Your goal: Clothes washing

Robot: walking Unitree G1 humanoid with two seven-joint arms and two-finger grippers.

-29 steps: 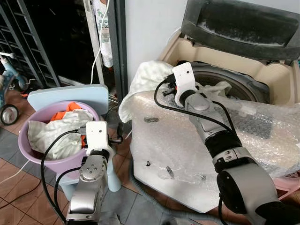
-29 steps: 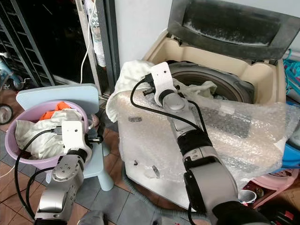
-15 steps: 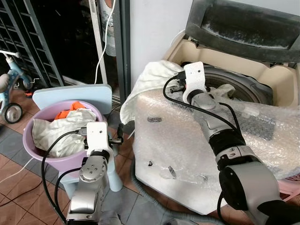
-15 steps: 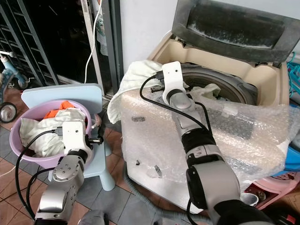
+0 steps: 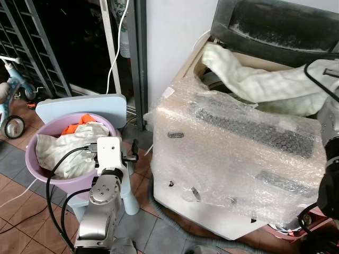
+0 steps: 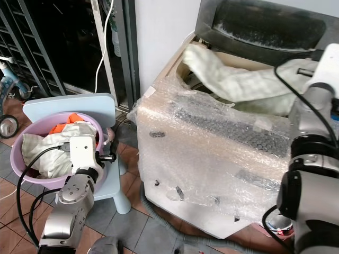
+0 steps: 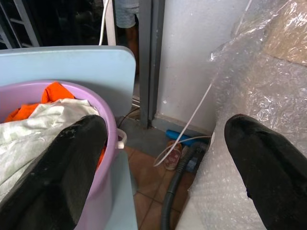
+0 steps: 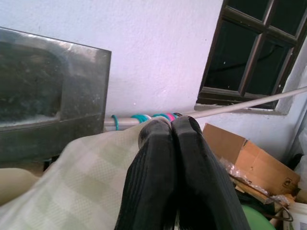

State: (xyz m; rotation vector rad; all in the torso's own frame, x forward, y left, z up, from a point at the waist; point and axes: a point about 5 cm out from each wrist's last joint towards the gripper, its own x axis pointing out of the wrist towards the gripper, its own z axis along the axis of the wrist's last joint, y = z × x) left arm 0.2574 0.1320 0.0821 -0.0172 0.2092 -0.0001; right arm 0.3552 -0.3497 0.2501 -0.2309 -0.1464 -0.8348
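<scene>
right gripper (image 8: 170, 143): fingers pressed flat together, a fold of the pale checked cloth (image 5: 265, 84) pinched between them; held high at about 3 o'clock of the washing machine (image 5: 233, 148), so the cloth is carried clear of the rim.
pale checked cloth: stretched across the machine's open top from the right gripper toward 10 o'clock, far end draped near the back-left corner. Judged mid-transfer; not yet dropped into the tub.
lid (image 5: 280, 26): propped upright at 12 o'clock, so the opening is kept free for loading.
bubble wrap (image 6: 212, 143): laid over the machine's front and top panel; presumably protective packing, and a snag risk for trailing fabric.
left gripper (image 7: 158, 163): fingers spread wide, nothing held; parked low between the purple basin (image 5: 42, 169) and the machine front, pointed at the gap, the wall and the floor hose (image 7: 172, 201).
purple basin: seated on the light-blue stool (image 5: 79, 108) at 9 o'clock of the machine, within the left arm's reach. More laundry (image 5: 63, 145) is held in it, white pieces over an orange one, so the load is judged far from done.
child's bike (image 5: 8, 106): at far 9 o'clock, well apart from the work.
writing: no brand, label or text can be read anywhere; small dark marks on the machine front are too blurred under the wrap.
</scene>
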